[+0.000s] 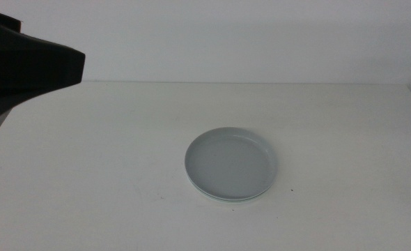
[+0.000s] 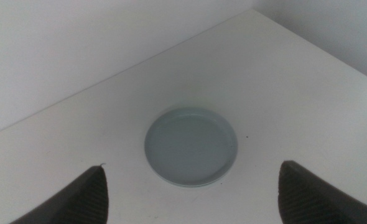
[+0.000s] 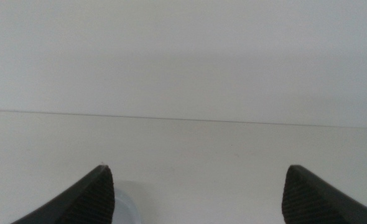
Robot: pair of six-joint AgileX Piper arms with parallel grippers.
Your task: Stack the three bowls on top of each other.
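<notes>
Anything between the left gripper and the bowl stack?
Nothing visible. The left gripper, jaws open, hangs above bare table with the stacked bowls in plain sight ahead. The right gripper, also open, waits off to the side.

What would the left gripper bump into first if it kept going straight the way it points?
Probably the stack of bowls on the table. The left gripper is open and empty, and in its wrist view the bowls sit right between its two sides, ahead of it. How far off they are is hard to tell.
</notes>
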